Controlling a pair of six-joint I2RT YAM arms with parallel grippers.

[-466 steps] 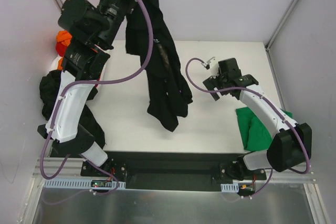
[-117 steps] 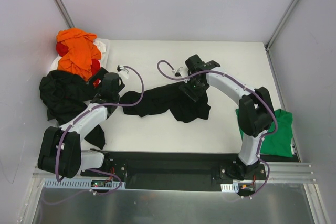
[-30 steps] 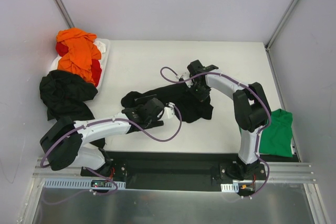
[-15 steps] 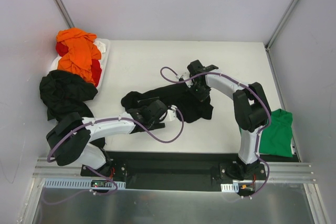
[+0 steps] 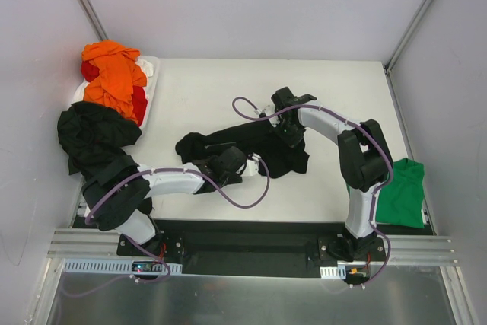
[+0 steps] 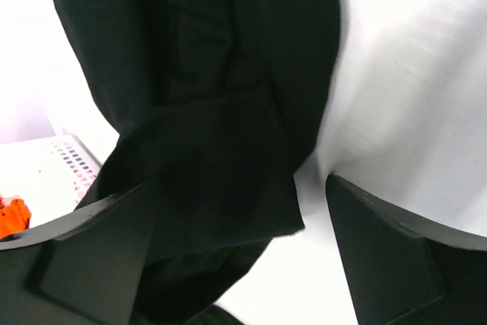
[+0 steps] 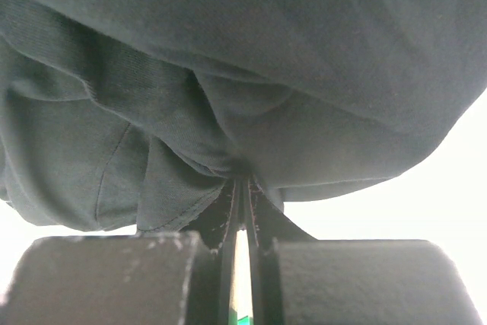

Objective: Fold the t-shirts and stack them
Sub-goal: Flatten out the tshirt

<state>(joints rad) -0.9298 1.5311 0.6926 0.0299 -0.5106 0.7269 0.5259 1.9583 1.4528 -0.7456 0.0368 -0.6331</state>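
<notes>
My right fingers [image 7: 114, 279] pinching one soft, creased black t-shirt [image 5: 266, 146], left fingers [image 6: 388, 264] spread wide over it, second black heap [image 5: 95, 138] well apart

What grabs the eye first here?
A crumpled black t-shirt sprawls in the middle, the right gripper pinched shut on it and the left gripper open at its near edge. An orange t-shirt is heaped at far left, and a green t-shirt lies at near right.

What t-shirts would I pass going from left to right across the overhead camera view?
crumpled black t-shirt → middle black t-shirt → green t-shirt. The orange t-shirt spans the same stretch as the crumpled black one, so it is left out.
</notes>
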